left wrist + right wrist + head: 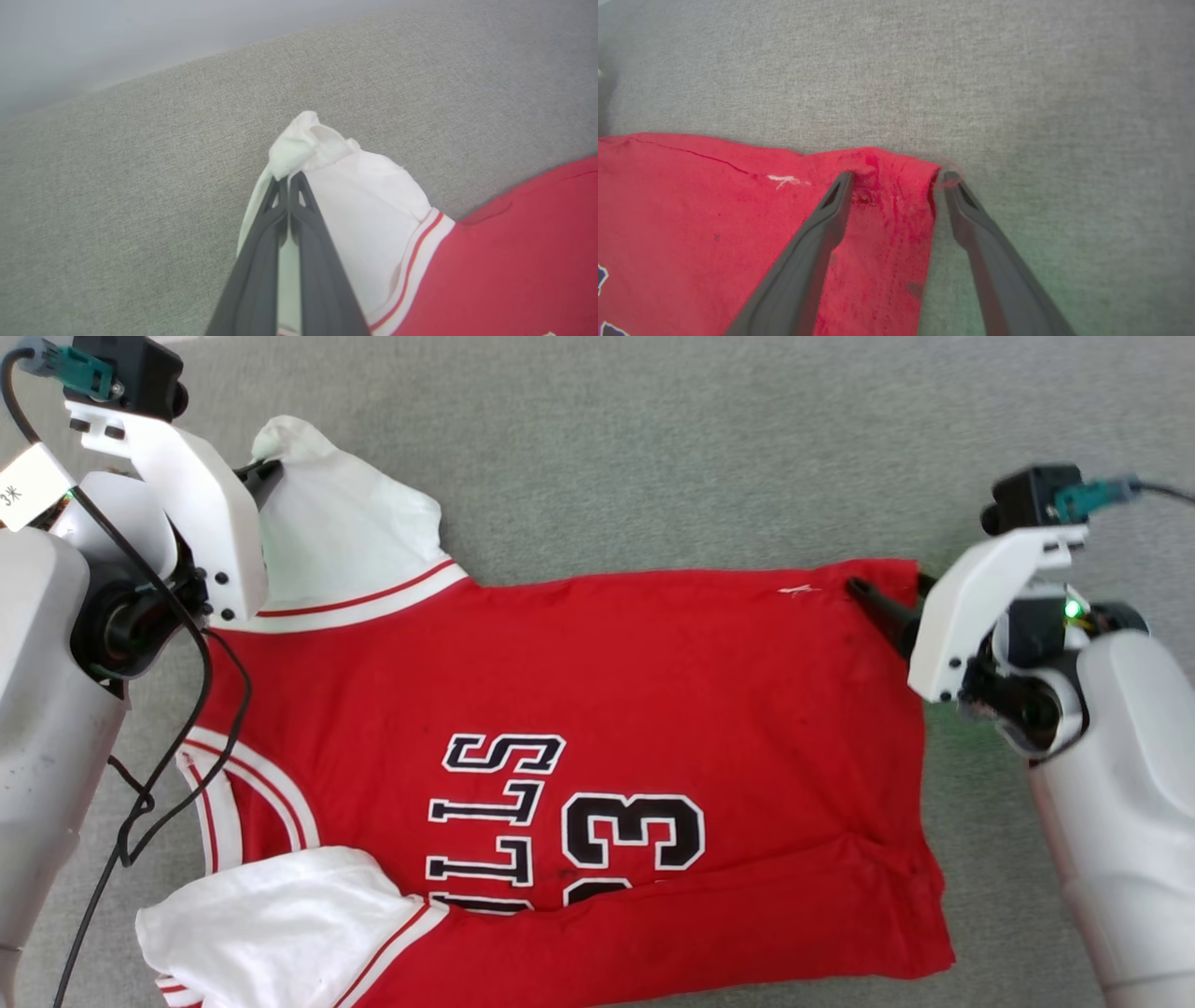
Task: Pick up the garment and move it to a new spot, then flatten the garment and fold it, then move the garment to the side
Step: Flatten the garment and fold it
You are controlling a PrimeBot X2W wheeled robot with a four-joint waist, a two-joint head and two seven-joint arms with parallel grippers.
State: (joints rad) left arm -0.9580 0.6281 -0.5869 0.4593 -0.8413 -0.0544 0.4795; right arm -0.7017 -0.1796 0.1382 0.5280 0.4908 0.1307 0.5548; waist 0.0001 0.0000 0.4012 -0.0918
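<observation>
The garment [607,681], a red jersey with white sleeves and black-and-white lettering, lies spread on the grey surface, its lower edge folded over. My left gripper [269,474] is at the upper left, shut on the tip of the far white sleeve [373,210]; the left wrist view shows the gripper [289,179] pinching the bunched cloth. My right gripper [887,593] is at the garment's far right hem corner. In the right wrist view it [896,179] stands open, one finger on the red cloth [714,224] and the other just off its edge.
A grey fabric surface [700,448] stretches beyond the garment on the far side and to the right. A black cable [210,709] from my left arm hangs over the garment's collar end. The near white sleeve [271,915] lies crumpled at the lower left.
</observation>
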